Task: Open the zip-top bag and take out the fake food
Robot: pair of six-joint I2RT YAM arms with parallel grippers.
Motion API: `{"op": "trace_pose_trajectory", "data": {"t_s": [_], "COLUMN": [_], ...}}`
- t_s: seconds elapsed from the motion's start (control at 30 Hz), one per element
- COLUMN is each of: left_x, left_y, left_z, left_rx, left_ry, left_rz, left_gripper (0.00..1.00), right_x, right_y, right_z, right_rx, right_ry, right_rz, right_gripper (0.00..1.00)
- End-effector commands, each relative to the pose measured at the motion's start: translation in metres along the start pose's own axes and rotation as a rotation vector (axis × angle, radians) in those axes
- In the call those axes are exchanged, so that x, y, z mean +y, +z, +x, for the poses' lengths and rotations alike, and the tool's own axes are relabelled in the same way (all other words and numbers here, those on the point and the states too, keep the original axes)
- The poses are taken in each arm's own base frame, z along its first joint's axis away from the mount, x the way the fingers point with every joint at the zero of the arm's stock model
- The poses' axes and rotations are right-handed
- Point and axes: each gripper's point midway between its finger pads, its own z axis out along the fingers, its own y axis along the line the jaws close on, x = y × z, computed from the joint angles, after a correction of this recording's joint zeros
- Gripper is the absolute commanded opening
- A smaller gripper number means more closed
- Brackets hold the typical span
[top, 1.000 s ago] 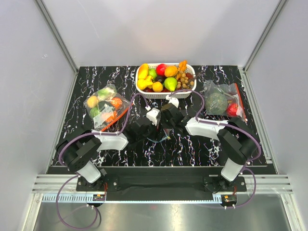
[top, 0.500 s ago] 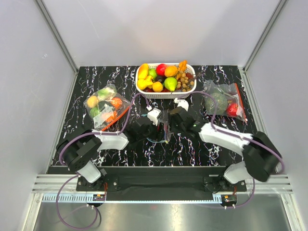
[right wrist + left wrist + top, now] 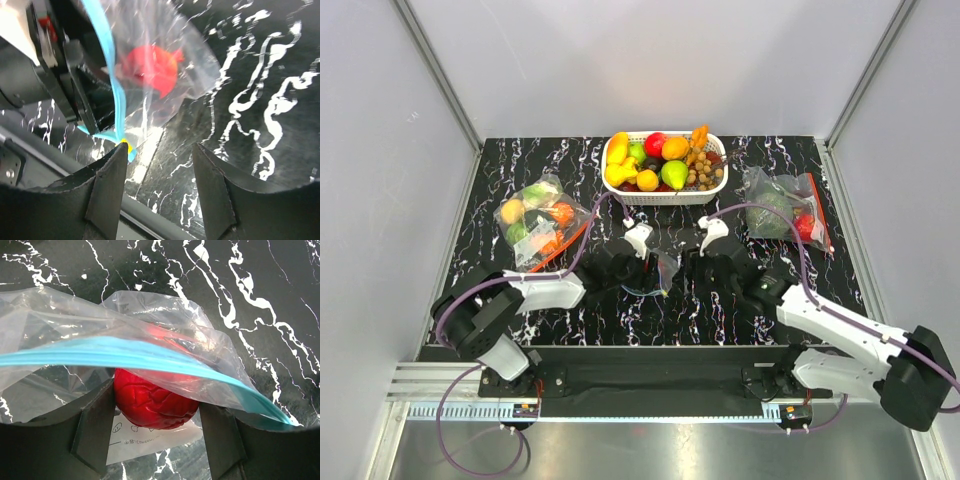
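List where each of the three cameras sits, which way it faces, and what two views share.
Top: above and behind the arms, looking down on the table; both arms show, with left gripper and right gripper.
Left wrist: on the left arm, looking past its two fingers at the red fruit pinched between them.
Right wrist: on the right arm, looking past its spread fingers at the bag.
Shared: both wrist views show the bag's blue strip and the red fruit.

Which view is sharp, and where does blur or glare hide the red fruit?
Top view: sharp, evenly lit, but the bag is tiny. Left wrist view: sharp, the red fruit clear, some glare on the bag. Right wrist view: blurred, the fruit only a red smear behind the bag.
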Motion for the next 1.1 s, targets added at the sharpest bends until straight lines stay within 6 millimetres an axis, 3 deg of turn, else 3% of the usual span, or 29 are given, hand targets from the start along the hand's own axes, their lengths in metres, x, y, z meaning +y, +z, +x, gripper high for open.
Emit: {"op": "trace_pose_trajectory", "data": {"t_s": [0.0, 0.23, 0.43, 0.57, 0.73, 1.07], "left_x": [-0.001, -0.002, -0.003, -0.004, -0.012, -0.023], "left_y": [-0.006, -0.010, -0.013, -0.019, -0.027, -0.047], "left_z": [-0.015, -0.018, -0.022, -0.026, -0.033, -0.053], "left_rx": [-0.023, 0.001, -0.008, -0.020, -0.035, -0.070], "left_ry": [-0.014, -0.018, -0.024, -0.024, -0.027, -0.032], "left_rz": [-0.013, -0.021, -0.018, -0.016, 0.022, 0.049], "left_gripper": [0.08, 0.08, 0.07, 0.07, 0.08, 0.08], "right_x": [0.027, 0.052, 0.047, 0.042, 0.045, 0.035], "right_y": [0.006, 0.014, 0.027, 0.039, 0.048, 0.057], "right_z": [0.001, 0.014, 0.018, 0.028, 0.035, 0.038], "right_rx": [0.008, 0.044, 0.055, 0.090, 0.108, 0.123], "right_ry": [-0.041, -0.094, -0.096, -0.103, -0.097, -0.082], "right_rz": [-0.124, -0.206, -0.167, -0.142, -0.160, -0.093], "right_gripper": [0.61, 0.62, 0.59, 0.49, 0.26, 0.11]}}
